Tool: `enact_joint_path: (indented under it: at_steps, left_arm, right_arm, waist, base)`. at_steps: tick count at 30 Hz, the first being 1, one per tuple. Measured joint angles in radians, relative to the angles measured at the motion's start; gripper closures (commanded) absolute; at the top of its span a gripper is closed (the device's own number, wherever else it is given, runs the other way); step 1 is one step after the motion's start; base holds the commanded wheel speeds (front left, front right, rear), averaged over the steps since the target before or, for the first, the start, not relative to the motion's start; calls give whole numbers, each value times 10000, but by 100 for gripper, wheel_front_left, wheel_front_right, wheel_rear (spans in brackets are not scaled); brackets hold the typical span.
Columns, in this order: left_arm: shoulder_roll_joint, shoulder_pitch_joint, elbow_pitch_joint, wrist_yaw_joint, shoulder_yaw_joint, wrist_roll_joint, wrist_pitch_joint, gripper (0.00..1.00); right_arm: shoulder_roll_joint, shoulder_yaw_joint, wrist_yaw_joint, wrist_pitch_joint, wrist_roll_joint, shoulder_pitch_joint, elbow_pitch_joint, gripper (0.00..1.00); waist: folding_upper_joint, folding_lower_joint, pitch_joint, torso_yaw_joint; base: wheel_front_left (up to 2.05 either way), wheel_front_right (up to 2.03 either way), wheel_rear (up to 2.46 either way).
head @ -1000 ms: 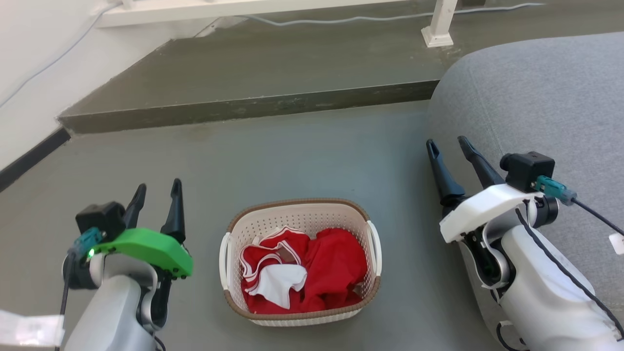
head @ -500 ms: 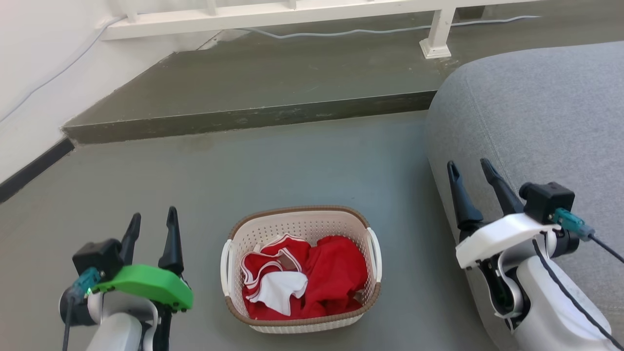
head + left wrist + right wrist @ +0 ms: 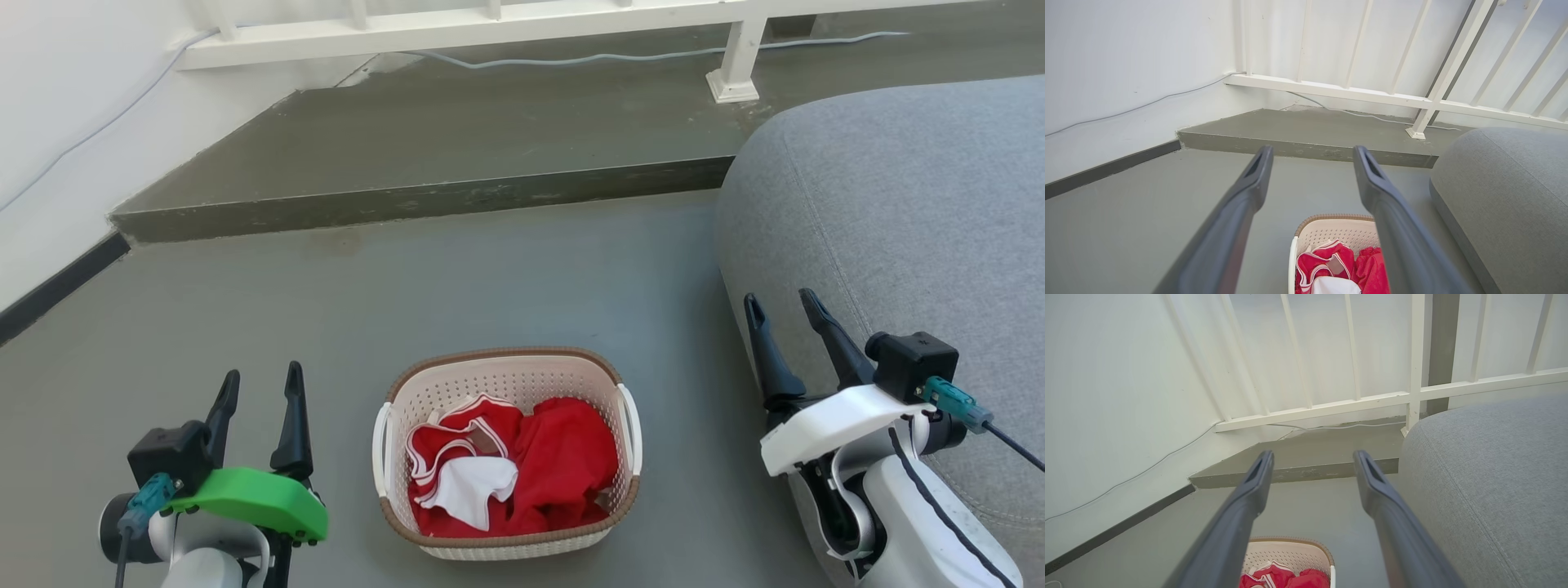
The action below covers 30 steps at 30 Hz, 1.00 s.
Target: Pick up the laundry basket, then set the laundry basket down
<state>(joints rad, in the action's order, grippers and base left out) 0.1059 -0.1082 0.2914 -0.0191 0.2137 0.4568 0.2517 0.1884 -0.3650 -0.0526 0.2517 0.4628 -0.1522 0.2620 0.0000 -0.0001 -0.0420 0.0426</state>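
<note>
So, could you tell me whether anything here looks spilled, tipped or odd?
Nothing stands out: the laundry basket sits upright on the floor, clothes all inside; left gripper and right gripper open, clear of it.

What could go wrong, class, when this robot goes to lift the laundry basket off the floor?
1. The left pincer and right pincer are open, off to either side of the laundry basket; uneven grips on its white handles could tilt it and spill the red clothes.
2. The right pincer is close to the sofa, so that arm might brush it swinging inward.
</note>
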Motion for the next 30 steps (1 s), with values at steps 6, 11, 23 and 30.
enact_joint_path:
  at_steps: [6,11,23,30]
  left_arm:
    - [-77,161,-186,59,-144,-132,0,0]
    - [-221,380,-270,104,-174,-295,0,0]
    - [-272,548,-454,278,-368,-495,0,0]
    - [-303,677,-474,284,-466,-573,0,0]
  right_arm:
    - [-31,92,84,0,-234,100,-134,0]
    - [-71,150,128,0,-305,229,-176,0]
    - [-245,385,251,0,-420,429,-249,0]
    - [-297,529,263,0,-504,483,-257,0]
  waist:
    - [0,0,42,-33]
    - [0,0,81,-46]
    - [0,0,114,-17]
    - [0,0,92,-4]
  base:
    - [0,0,0]
    - [0,0,0]
    - [0,0,0]
    - [0,0,0]
